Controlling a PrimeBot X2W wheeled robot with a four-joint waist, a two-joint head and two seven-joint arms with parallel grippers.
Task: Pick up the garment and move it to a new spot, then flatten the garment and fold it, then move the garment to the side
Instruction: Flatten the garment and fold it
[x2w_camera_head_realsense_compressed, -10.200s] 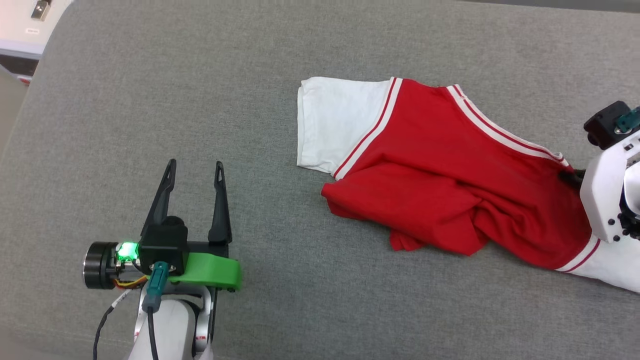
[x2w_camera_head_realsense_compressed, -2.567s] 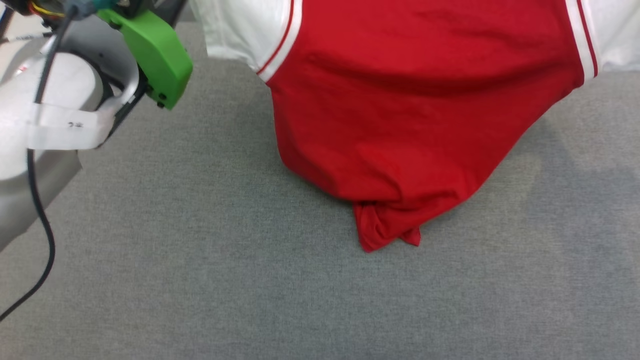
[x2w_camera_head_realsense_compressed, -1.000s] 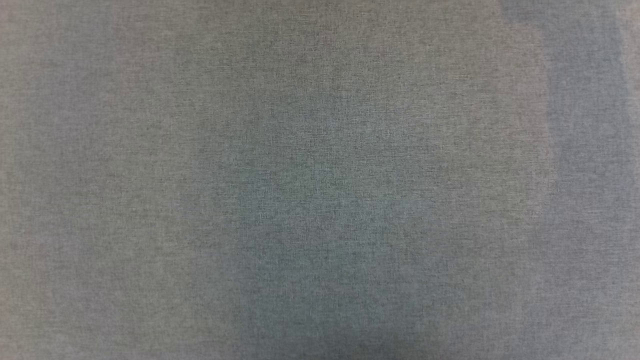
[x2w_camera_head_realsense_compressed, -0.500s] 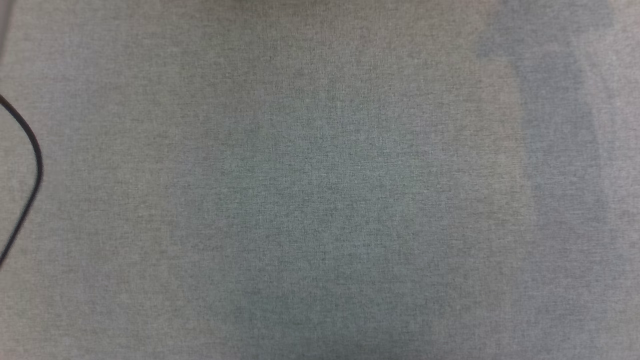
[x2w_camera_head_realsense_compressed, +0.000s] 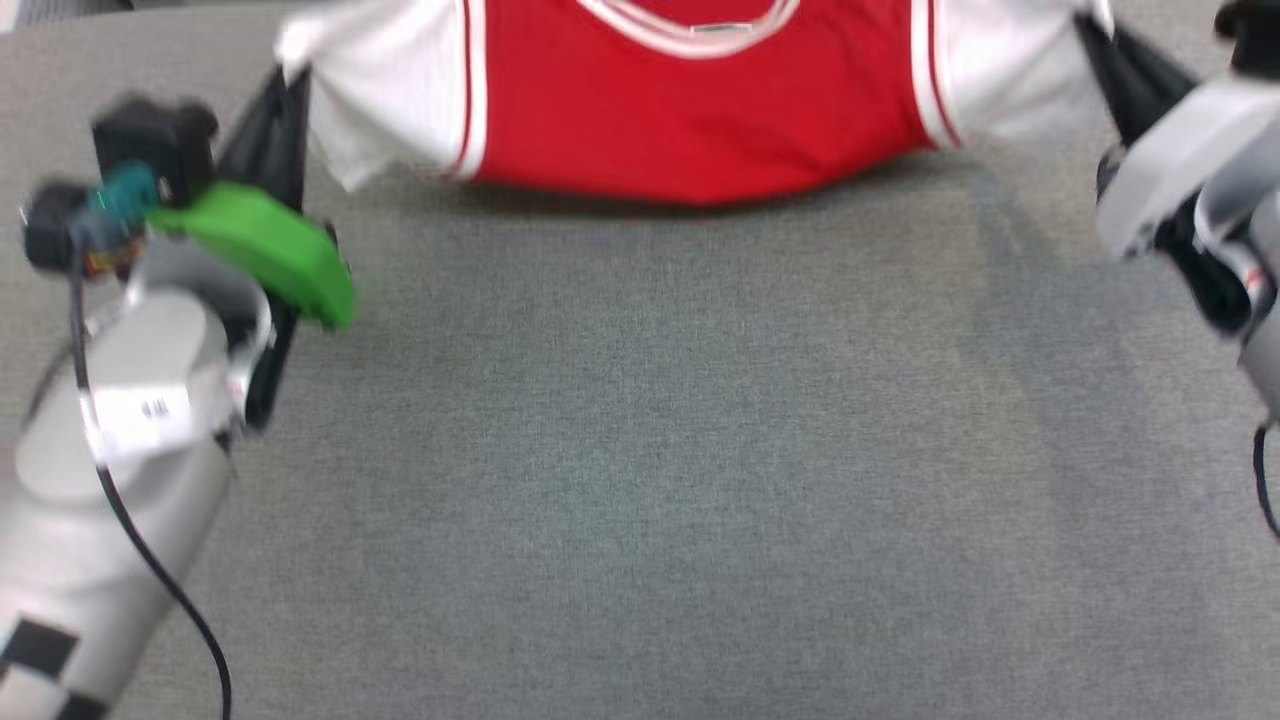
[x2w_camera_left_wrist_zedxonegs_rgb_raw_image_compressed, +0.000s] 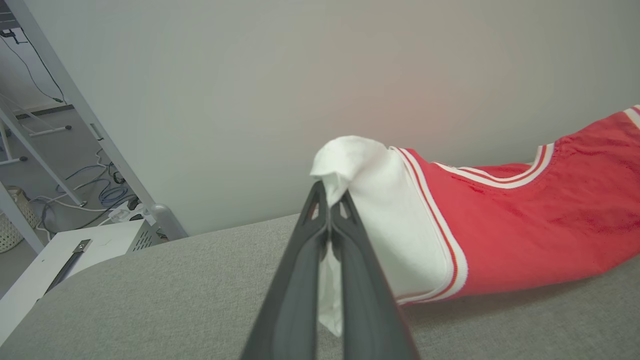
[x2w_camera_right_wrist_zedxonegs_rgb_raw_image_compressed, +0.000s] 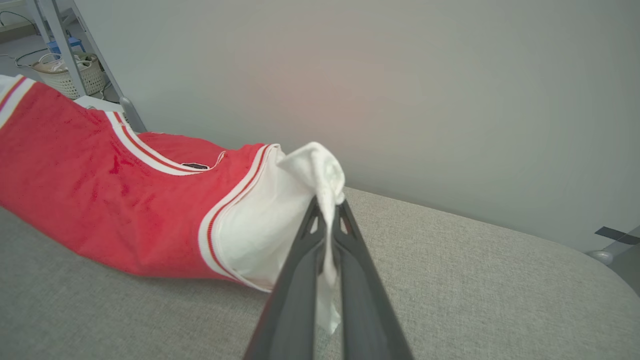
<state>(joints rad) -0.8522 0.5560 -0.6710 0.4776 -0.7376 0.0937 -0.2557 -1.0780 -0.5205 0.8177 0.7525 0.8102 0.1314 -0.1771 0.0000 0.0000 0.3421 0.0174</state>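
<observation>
My left gripper (x2w_camera_left_wrist_zedxonegs_rgb_raw_image_compressed: 329, 202) is pinched tight on one white sleeve (x2w_camera_left_wrist_zedxonegs_rgb_raw_image_compressed: 385, 225). The garment (x2w_camera_head_realsense_compressed: 690, 130) stretches sideways from it, out in front of me, low over the grey pad (x2w_camera_head_realsense_compressed: 640, 450), across to my right gripper (x2w_camera_right_wrist_zedxonegs_rgb_raw_image_compressed: 327, 212), which pinches the other sleeve (x2w_camera_right_wrist_zedxonegs_rgb_raw_image_compressed: 260, 235).

Garment (x2w_camera_head_realsense_compressed: 700, 140) red w/ white sleeves & red-white striped trim; surface (x2w_camera_head_realsense_compressed: 640, 450) grey.

— Any writing that can be read here?
— None. The white label (x2w_camera_head_realsense_compressed: 150, 410) on the left forearm (x2w_camera_head_realsense_compressed: 90, 520) carries small dark marks, too blurred to make out.
— And on the garment (x2w_camera_head_realsense_compressed: 700, 130)?
— Its dark neck tag (x2w_camera_right_wrist_zedxonegs_rgb_raw_image_compressed: 195, 165) is too small to read.
</observation>
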